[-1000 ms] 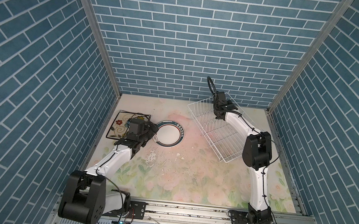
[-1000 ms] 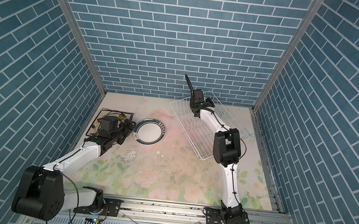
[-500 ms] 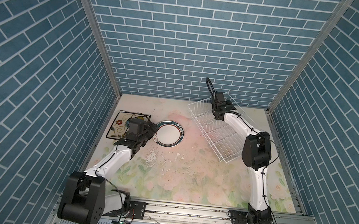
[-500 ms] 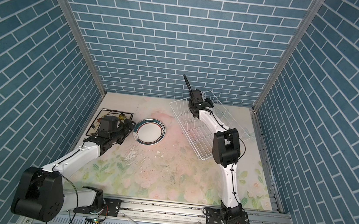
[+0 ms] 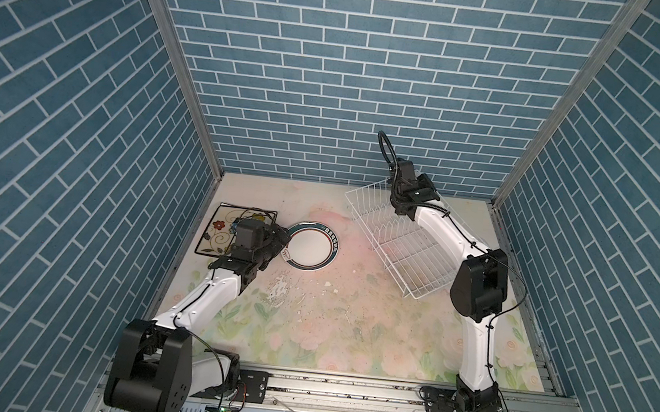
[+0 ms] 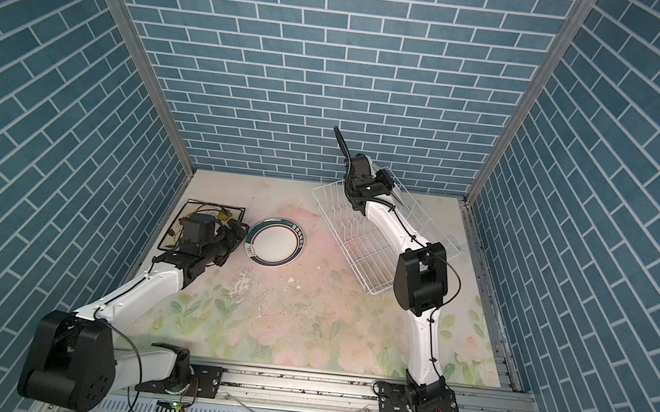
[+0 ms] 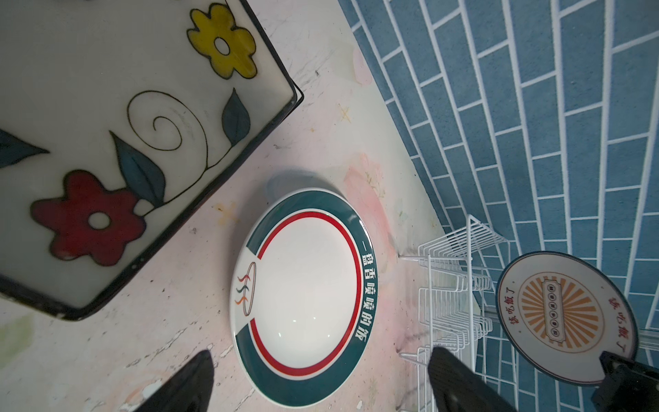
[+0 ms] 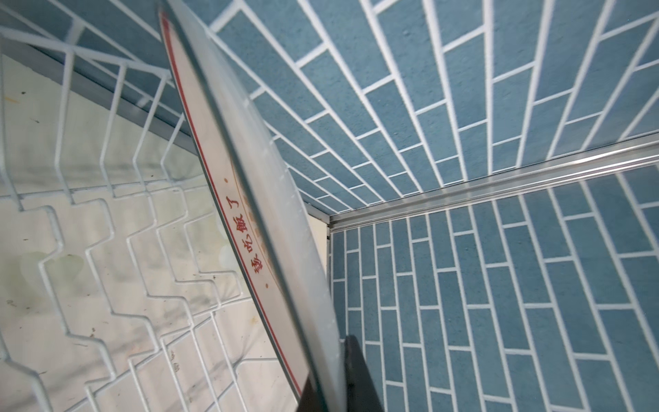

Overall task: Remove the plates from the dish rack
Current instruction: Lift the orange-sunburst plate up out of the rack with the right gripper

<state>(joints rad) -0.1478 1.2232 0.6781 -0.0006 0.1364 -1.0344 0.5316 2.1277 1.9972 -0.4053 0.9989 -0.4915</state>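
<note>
Aloft, sunburst plate (image 7: 565, 321) edge-on above dish rack (image 5: 410, 261)

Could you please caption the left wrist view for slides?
Open left gripper by a round plate, flowered square plate alongside.

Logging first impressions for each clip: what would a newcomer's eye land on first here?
Most striking is the round sunburst plate, held on edge in the shut right gripper above the far end of the white dish rack. On the left side of the table lie a square flowered plate and a green-rimmed round plate, with the open left gripper hovering by them.
</note>
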